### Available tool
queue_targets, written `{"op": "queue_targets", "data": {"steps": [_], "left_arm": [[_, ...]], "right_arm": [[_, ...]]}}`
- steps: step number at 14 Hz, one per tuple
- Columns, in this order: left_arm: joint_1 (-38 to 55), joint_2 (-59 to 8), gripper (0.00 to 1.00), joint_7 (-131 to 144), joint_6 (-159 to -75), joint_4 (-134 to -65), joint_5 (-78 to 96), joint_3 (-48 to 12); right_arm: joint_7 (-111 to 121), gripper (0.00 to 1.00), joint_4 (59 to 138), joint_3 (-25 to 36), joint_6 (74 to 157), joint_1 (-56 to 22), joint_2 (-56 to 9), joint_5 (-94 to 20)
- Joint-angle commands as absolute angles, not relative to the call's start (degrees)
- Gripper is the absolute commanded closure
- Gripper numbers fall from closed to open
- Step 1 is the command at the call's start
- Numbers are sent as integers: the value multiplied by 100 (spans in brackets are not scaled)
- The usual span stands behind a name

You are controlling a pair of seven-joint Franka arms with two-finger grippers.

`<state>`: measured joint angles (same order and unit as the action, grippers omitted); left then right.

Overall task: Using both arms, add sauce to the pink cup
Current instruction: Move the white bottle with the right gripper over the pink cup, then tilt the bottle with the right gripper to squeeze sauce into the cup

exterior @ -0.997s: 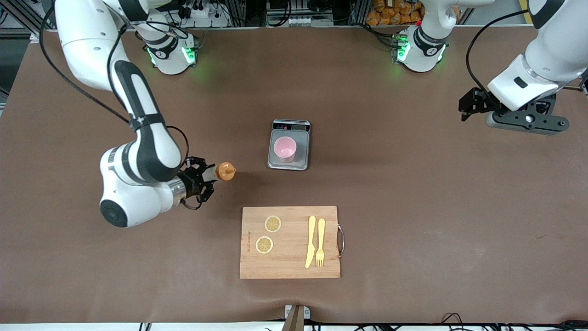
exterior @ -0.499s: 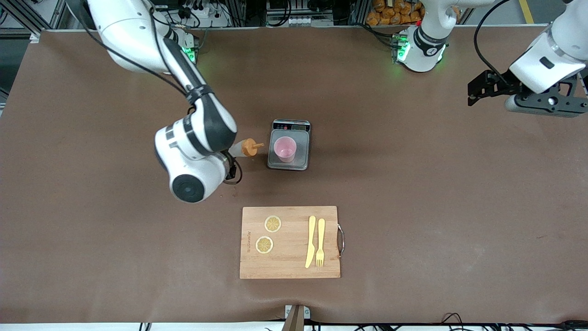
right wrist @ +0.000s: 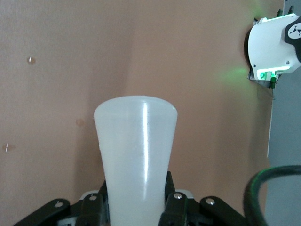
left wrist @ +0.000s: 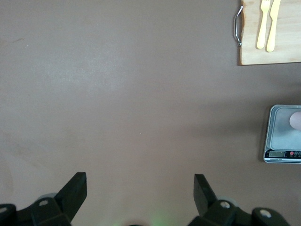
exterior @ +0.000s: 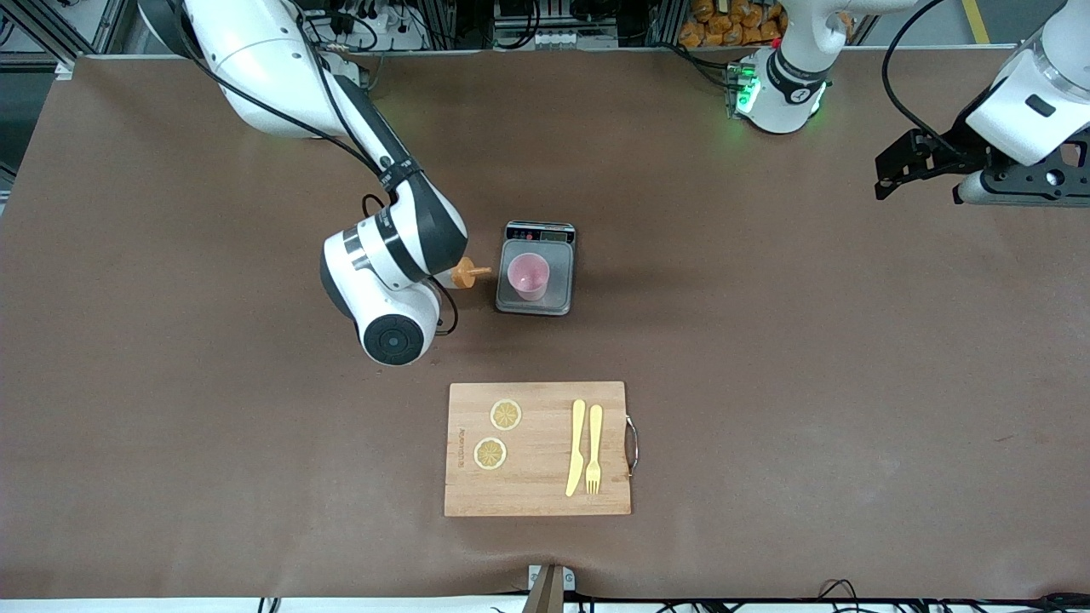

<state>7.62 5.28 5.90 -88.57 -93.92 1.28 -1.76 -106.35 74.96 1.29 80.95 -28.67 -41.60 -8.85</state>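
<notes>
Nearest the front camera lies a wooden cutting board point(exterior: 537, 449) with two lemon slices point(exterior: 506, 415), a yellow knife point(exterior: 576, 448) and fork point(exterior: 593, 449). Farther back the grey scale point(exterior: 536, 279) carries the pink cup point(exterior: 528, 275), upright on its plate. Just beside the scale, toward my right arm's end, my right gripper point(right wrist: 134, 207) is clamped on the sauce bottle point(right wrist: 135, 155), held sideways above the table with its orange nozzle point(exterior: 469, 273) pointing at the cup, short of its rim. My left gripper point(left wrist: 140, 186) waits with fingers spread wide and nothing between them, over bare brown table point(exterior: 766, 358) at the left arm's end. Racks and cables line the table's edge by the bases.
</notes>
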Motion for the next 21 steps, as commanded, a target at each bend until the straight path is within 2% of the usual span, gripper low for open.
{"op": "queue_targets", "data": {"steps": [1,8,11,21], "left_arm": [[817,554,0,668,-8877,-9316,-218,-184],[809,562,0,589,-8895,-9334,-202,-255],[809,571,0,598,-8877,-9334,-193,-272],[800,492,0,571,-8982,-9211,-255,-229]], "right_arm": [[-10915,59,7471,123,7858,-2918,-4148,-694],[-11785,61,6962,141,7103,-3128,-4148,-378],[-12233,62,6637,149,7066,-3164,-4192,-264],[-12999,64,6442,141,7075,-3558,-4184,525]]}}
